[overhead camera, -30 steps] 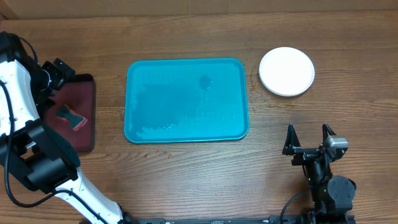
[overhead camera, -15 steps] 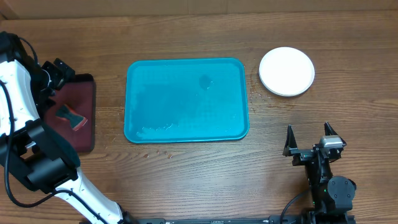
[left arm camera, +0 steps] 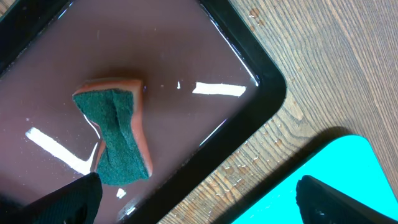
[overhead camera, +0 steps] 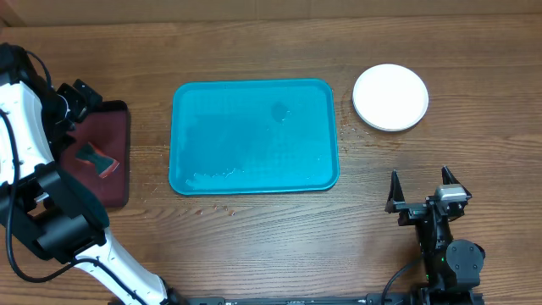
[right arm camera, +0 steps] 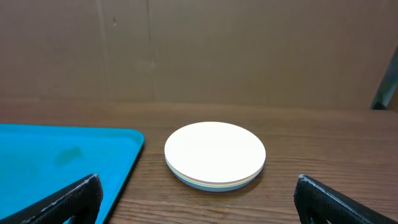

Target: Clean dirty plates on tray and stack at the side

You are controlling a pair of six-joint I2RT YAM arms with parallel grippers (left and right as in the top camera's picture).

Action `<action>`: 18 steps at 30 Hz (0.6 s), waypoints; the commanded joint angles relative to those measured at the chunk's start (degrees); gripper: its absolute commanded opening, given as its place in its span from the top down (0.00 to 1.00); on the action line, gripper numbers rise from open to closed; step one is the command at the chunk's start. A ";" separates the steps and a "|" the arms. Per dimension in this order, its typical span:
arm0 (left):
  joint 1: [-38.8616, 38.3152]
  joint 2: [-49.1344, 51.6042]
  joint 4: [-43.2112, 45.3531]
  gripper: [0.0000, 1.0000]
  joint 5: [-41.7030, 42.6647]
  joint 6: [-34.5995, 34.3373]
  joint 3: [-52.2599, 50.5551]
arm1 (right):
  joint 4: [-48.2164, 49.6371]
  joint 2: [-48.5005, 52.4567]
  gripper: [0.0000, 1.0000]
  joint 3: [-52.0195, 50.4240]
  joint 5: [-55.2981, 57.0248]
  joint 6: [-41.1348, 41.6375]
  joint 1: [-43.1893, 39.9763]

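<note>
The three plates (overhead camera: 390, 97) sit in one stack on the wooden table right of the turquoise tray (overhead camera: 254, 135), white plate on top. In the right wrist view the stack (right arm camera: 215, 154) shows yellow-green and light blue edges under the white plate. The tray (right arm camera: 62, 162) holds no plates and looks wet. My right gripper (overhead camera: 421, 202) is open and empty near the table's front right, facing the stack. My left gripper (overhead camera: 72, 97) is open and empty above the maroon tray; its fingertips frame the left wrist view (left arm camera: 199, 202).
A small black-rimmed maroon tray (overhead camera: 114, 178) at the far left holds a green-and-orange sponge (overhead camera: 95, 158), which also shows in the left wrist view (left arm camera: 118, 134). Water drops and crumbs lie on the table around the turquoise tray. A brown cardboard wall stands behind the table.
My right gripper shifted slightly one second ago and has held still since. The left arm, plates and trays have not moved.
</note>
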 commanded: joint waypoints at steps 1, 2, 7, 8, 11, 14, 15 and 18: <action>0.20 -0.96 0.09 0.00 0.48 1.09 -0.15 | 0.33 -0.61 0.00 -0.57 0.37 -0.37 0.11; 0.20 -0.94 0.09 0.00 0.48 1.09 -0.15 | 0.33 -0.61 0.00 -0.57 0.37 -0.37 0.11; 0.20 -0.96 0.09 0.00 0.48 1.09 -0.15 | 0.33 -0.61 0.00 -0.57 0.37 -0.37 0.11; 0.20 -0.96 0.09 0.00 0.50 1.09 -0.15 | 0.33 -0.61 0.00 -0.57 0.37 -0.37 0.11; 0.20 -0.94 -0.02 0.00 0.33 1.14 -0.17 | 0.33 -0.61 0.00 -0.57 0.37 -0.37 0.11; 0.20 -0.96 -2.73 0.00 0.72 1.09 -0.20 | 0.33 -0.61 0.00 -0.57 0.37 -0.37 0.11; 0.20 -1.01 -3.15 0.00 0.42 1.11 -0.20 | 0.33 -0.61 0.00 -0.57 0.37 -0.37 0.11; 0.07 -1.97 -3.32 0.00 -1.03 1.33 -0.33 | 0.33 -0.61 0.00 -0.57 0.37 -0.37 0.11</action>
